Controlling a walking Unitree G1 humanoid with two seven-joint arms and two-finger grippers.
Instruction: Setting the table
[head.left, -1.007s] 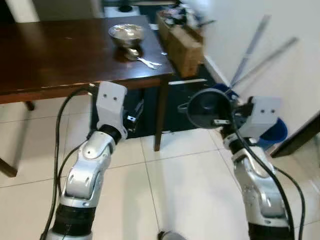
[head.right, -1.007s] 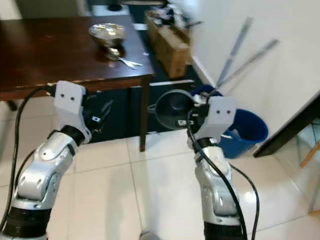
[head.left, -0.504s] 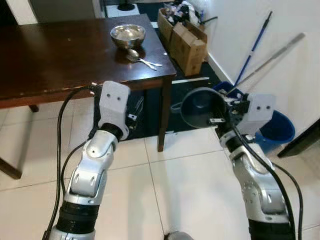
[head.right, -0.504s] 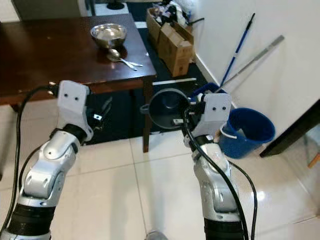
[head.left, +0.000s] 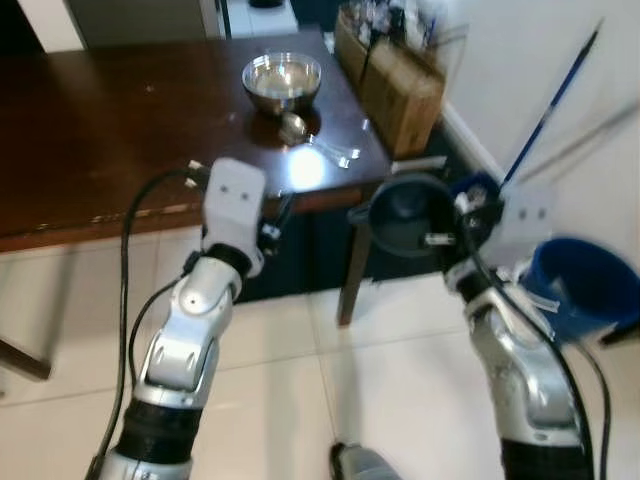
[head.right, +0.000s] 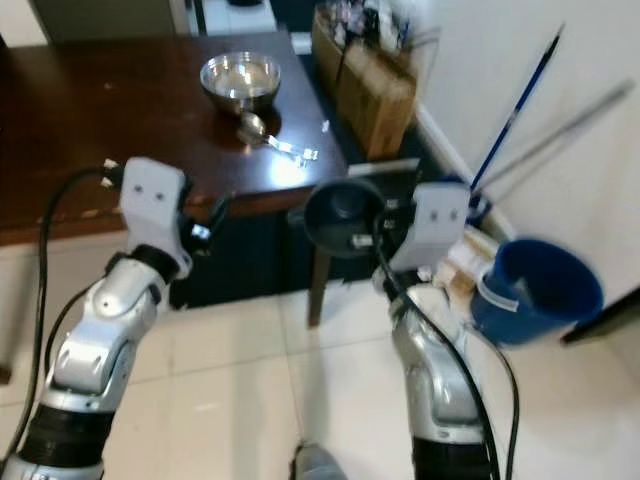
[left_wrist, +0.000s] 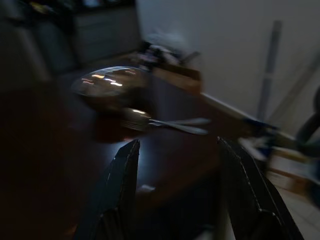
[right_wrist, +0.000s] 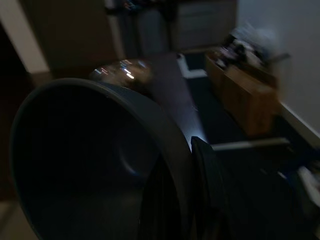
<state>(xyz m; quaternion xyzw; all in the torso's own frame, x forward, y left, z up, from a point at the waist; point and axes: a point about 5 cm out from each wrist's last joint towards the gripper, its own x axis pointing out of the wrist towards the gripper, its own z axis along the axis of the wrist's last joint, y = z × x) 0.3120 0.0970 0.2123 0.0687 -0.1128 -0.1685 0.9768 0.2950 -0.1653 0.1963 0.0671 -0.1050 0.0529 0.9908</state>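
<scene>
While the right gripper (head.left: 437, 236) pinches the rim of the dark mug (head.left: 408, 212), that mug hangs in the air off the table's near right corner, tilted so its mouth faces back toward the robot. In the right wrist view one finger (right_wrist: 212, 175) lies against the outside of the mug wall, pressed onto the rim. The table (head.left: 90, 130) lies ahead and to the left of the held mug. On it, near the far right corner, stand a steel bowl (head.left: 282, 80) and, just in front of it, a spoon (head.left: 310, 135), apart from the held mug.

The left gripper (left_wrist: 175, 165) is spread and empty, pointing over the table edge toward the steel bowl and spoon. It is the nearer arm to the tabletop, but the right arm carries the load.

Judgement: the coming move calls for carrying the mug leftward and forward over the edge, then levelling it, mouth up, before release.
</scene>
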